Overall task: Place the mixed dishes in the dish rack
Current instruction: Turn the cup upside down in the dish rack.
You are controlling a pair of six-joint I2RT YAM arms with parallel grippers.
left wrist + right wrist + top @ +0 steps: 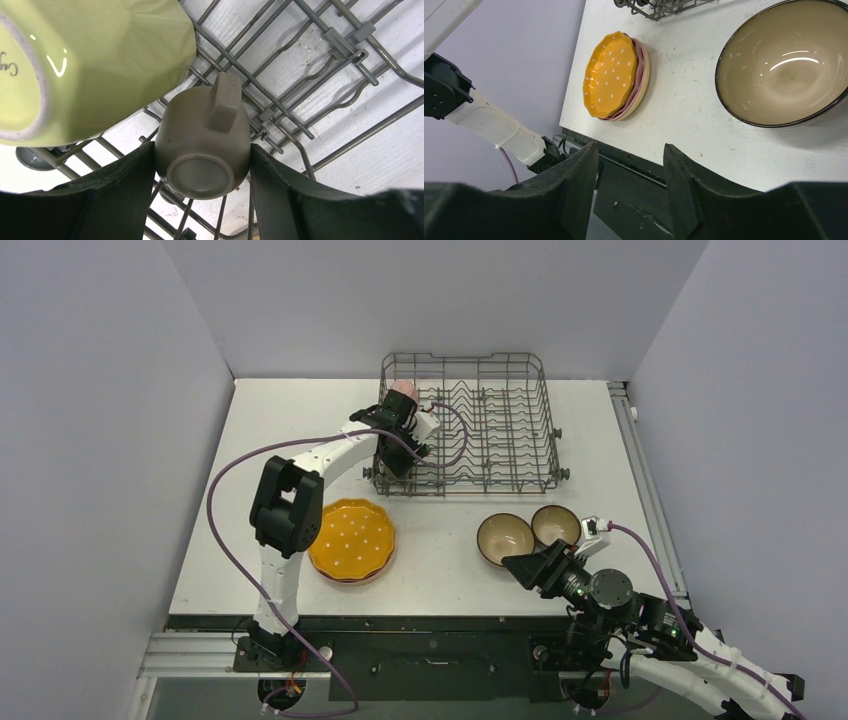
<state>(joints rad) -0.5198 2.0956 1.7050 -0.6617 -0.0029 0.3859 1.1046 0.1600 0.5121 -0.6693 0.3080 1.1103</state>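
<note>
The dish rack [548, 425] stands at the back of the table. My left gripper [398, 455] reaches into its near left corner and is shut on the small grey-olive cup [202, 145], base towards the camera, handle up, over the rack's wires [300, 50]. A pale yellow mug [90, 60] lies right beside the cup. A pink mug [403, 390] sits in the rack's far left corner. The orange dotted plate [350, 538] lies on the pink plate [640, 75]. Two brown bowls [505, 538] [556, 525] sit side by side. My right gripper [512, 562] is open and empty near them.
In the right wrist view my right gripper [630, 146] hangs over the table's black front edge [644, 170], with one bowl [781, 65] ahead on the right and the orange plate [611, 72] ahead on the left. Grey walls enclose the table.
</note>
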